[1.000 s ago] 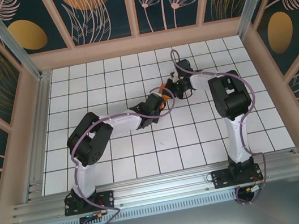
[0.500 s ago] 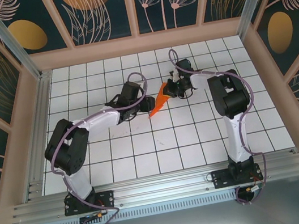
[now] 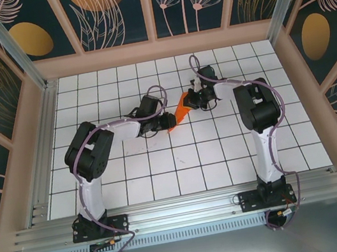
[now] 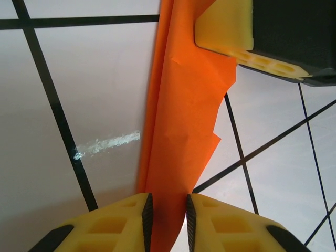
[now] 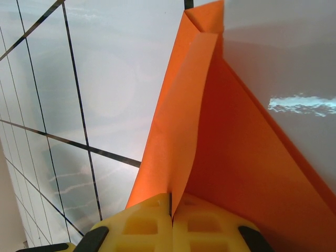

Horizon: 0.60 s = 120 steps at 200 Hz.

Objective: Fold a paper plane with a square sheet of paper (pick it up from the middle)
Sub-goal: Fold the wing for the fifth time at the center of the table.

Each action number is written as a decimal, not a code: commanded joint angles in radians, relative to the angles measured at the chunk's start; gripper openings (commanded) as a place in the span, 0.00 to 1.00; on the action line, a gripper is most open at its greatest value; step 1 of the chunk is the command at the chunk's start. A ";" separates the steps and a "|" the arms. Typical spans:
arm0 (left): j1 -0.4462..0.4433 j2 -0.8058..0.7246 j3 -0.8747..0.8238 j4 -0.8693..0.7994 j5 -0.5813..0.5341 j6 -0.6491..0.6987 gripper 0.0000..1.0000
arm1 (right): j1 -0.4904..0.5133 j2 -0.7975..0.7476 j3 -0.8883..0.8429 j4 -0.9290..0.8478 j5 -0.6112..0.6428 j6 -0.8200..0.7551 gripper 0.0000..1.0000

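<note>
The paper plane, a folded orange strip over the gridded table just toward 12 o'clock from its centre, runs from 7 to 1 o'clock, with the left gripper part open around its 7 o'clock end and the right gripper pressed together on its 1 o'clock end.
</note>
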 commanded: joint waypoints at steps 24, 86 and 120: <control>0.004 0.026 0.032 -0.010 -0.009 0.011 0.22 | -0.004 0.034 0.020 -0.033 0.010 -0.020 0.05; 0.016 -0.029 0.055 0.008 -0.005 -0.031 0.36 | -0.004 0.042 0.023 -0.041 0.011 -0.018 0.05; 0.030 -0.012 0.062 0.023 -0.009 -0.060 0.24 | -0.002 0.051 0.023 -0.042 0.009 -0.016 0.04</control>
